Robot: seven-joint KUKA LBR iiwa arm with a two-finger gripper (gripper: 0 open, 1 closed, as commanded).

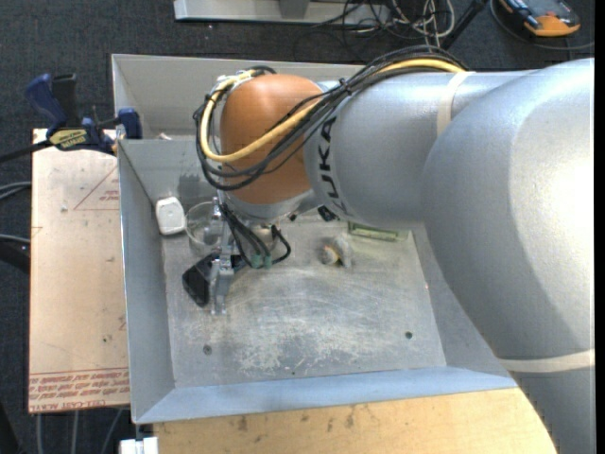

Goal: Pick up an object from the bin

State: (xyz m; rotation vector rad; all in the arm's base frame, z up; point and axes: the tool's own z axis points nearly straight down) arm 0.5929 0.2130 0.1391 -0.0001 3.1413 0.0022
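While gripper (220, 296) hangs beside matte black wedge (196, 283), scuffed metal bin (312, 343), grip state unclear

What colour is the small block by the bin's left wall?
The block is white, camera view.

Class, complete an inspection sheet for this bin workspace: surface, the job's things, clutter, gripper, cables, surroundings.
Surface: grey metal bin, floor scuffed and pale-streaked.
Job's things: black object at the bin's left, right beside the gripper.
Clutter: white block, clear round piece, tan lump, pale green strip.
Gripper: gripper low over the bin floor.
Cables: yellow and black cables run along the arm and loop round the orange wrist cover.
Surroundings: dark floor; loose cords beyond the bin.
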